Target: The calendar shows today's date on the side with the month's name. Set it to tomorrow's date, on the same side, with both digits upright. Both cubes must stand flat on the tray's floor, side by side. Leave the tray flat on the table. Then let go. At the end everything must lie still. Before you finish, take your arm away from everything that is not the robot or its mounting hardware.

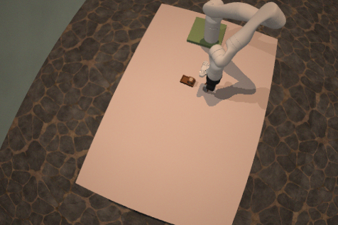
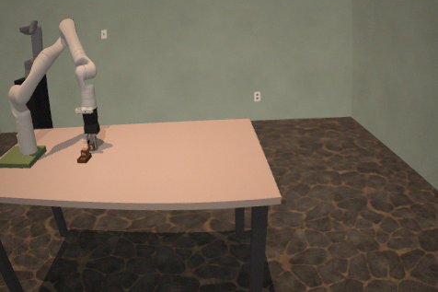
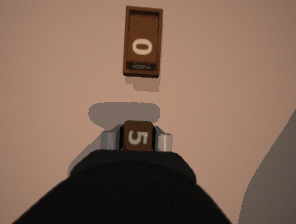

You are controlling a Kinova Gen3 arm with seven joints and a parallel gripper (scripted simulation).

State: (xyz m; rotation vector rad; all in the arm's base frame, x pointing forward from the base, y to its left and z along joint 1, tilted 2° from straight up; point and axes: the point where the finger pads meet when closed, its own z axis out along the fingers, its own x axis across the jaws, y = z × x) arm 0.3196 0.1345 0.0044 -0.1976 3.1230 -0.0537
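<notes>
The brown calendar tray lies flat on the table. One cube (image 3: 141,47) stands in it with a white 0 on top; the other half of the tray is empty. The tray also shows in the top view (image 1: 187,80) and in the exterior view (image 2: 84,156). My gripper (image 3: 138,134) is shut on the second brown cube (image 3: 137,135), which shows a 5 on top. It holds the cube close above the table, a short way to the side of the tray. In the top view the gripper (image 1: 209,88) is to the right of the tray.
The arm's green base plate (image 1: 206,31) lies at the far end of the pink table. The arm's shadow falls on the table to the right of the gripper.
</notes>
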